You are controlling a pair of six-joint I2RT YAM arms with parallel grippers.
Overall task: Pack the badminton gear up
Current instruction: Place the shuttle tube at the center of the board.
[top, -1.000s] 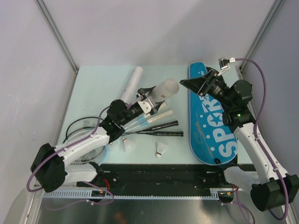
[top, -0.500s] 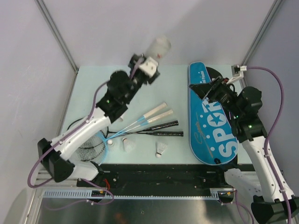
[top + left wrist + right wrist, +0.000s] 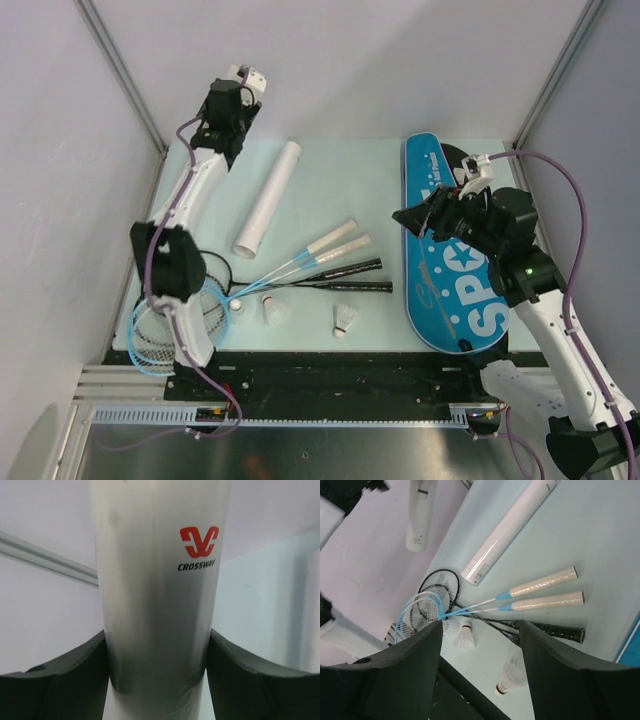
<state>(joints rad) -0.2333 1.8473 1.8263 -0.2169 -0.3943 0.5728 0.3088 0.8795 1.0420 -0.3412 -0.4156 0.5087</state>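
Nearest our bases, two shuttlecocks (image 3: 275, 311) stand on the counter (image 3: 360, 180), to the near left of the right fingers (image 3: 412, 218). Just past them the rackets (image 3: 350, 267) lie fanned, with handles pointing toward the right fingers and heads off to the near left. The right fingers stand wide apart with nothing between them. They hover over the left edge of the bag (image 3: 450, 300), whose long axis runs near to far along the right side of the counter. Farther left, between the two sets of fingers, a second tube (image 3: 268, 197) lies flat, also running roughly near to far. Farthest of all, the left fingers (image 3: 232, 95) are raised high by the far left corner, closed around the tube (image 3: 160, 605) across its width.

We judge the coming move turns on this: the bag lies well to the right of the left fingers, and the right arm is much nearer to it. The held tube can therefore go down on the counter at the far left, left of the second tube.

The left wrist view shows the grip and a red logo on the tube, which the overhead view barely shows. The right wrist view shows that tube held clear of the counter and its own fingers empty. We cannot tell whether the bag's mouth is open.
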